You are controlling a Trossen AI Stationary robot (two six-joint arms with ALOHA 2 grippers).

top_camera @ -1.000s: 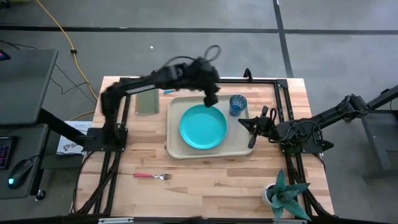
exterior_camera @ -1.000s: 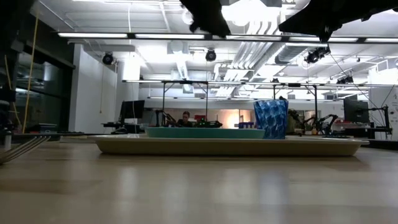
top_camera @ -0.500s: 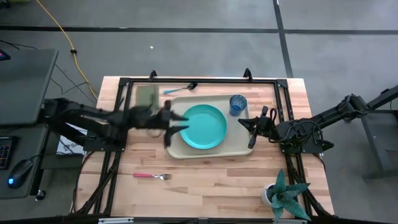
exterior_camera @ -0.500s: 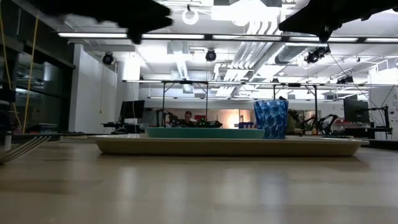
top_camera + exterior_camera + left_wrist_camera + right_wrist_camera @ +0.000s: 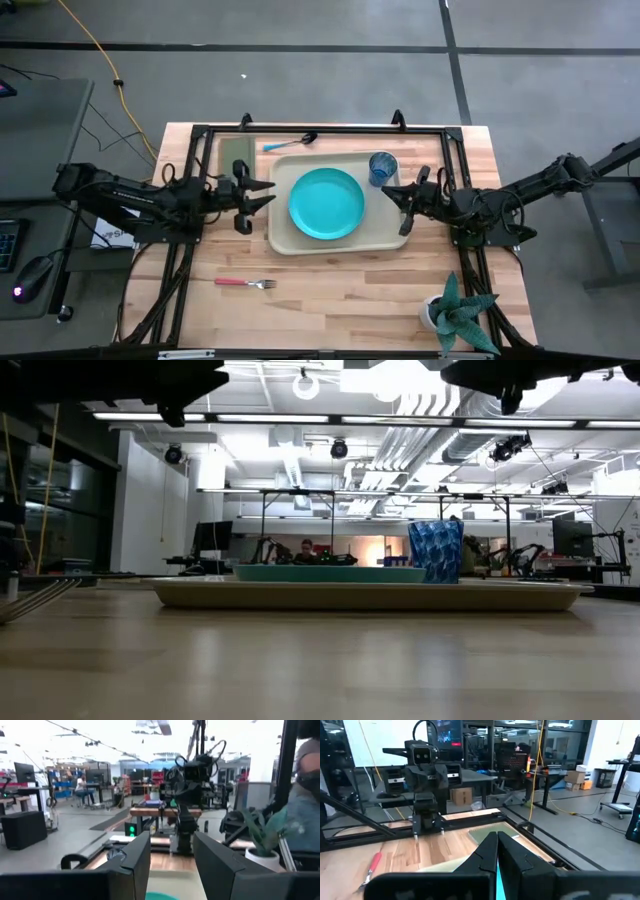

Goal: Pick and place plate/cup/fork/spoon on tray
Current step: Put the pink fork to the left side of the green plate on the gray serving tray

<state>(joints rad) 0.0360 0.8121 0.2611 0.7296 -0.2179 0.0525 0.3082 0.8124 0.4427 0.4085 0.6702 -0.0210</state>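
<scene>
Wooden bench (image 5: 330, 290) carries the tray (image 5: 283, 235), holding the plate (image 5: 326, 203) and cup (image 5: 382, 167). Spoon (image 5: 290, 143) lies behind it, fork (image 5: 243, 283) in front. Left claw (image 5: 262, 194) hovers spread and empty beside the tray; right claw (image 5: 389, 193) pressed together opposite.

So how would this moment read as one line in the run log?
plate, cup: on tray | fork, spoon: on table | left tool: open, empty | right tool: shut, empty
</scene>
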